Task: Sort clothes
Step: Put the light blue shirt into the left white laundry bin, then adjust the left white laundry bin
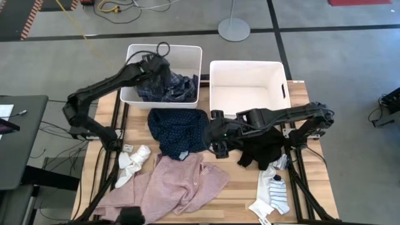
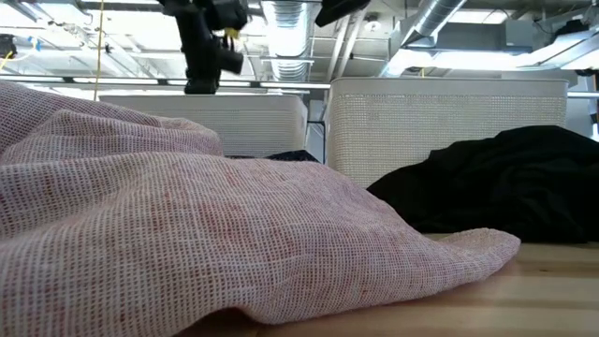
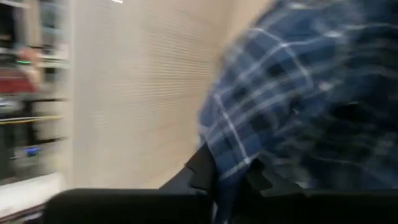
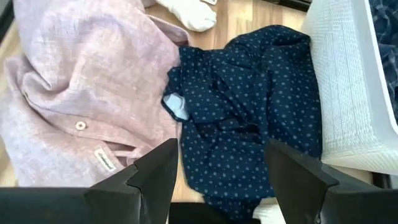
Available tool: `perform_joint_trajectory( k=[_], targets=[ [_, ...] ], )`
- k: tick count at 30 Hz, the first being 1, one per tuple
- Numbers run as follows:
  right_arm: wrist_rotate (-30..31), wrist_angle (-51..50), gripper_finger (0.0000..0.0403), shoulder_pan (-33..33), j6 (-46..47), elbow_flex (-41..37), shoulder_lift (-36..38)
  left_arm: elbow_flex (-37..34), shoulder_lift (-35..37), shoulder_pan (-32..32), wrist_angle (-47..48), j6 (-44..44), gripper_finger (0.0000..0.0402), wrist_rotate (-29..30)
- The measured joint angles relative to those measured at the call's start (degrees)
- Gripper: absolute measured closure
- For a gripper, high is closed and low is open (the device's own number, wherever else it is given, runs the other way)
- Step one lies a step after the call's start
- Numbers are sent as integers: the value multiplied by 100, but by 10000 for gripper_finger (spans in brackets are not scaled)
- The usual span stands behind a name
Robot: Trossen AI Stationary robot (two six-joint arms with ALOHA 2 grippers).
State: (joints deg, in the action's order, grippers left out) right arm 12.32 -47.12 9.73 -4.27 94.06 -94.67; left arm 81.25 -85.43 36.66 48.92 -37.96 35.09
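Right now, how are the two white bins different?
The left bin has the plaid shirt in it, while the right bin shows only its bare white bottom. The left hand is over the left bin, shut on the plaid shirt; no hand is over the right bin. The right hand, open, hovers above the dotted top in front of the bins. Both bins are white, rectangular and side by side at the table's far edge.

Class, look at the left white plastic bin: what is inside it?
Inside the left white plastic bin lies the blue-white plaid shirt, gripped by the left gripper. Anything beneath the shirt is covered.
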Motion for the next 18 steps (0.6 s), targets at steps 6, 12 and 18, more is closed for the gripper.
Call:
perform_joint_trajectory(
  k=[6, 12, 18],
  targets=[
    [142, -131, 148, 200, 116, 0, 0, 0, -234, 63, 111, 137, 266, -206],
    [144, -135, 148, 307, 127, 0, 0, 0, 253, 63, -307, 266, 163, -348],
    [146, -130, 148, 301, 125, 0, 0, 0, 1157, 61, -421, 490, 112, -1108]
  ],
)
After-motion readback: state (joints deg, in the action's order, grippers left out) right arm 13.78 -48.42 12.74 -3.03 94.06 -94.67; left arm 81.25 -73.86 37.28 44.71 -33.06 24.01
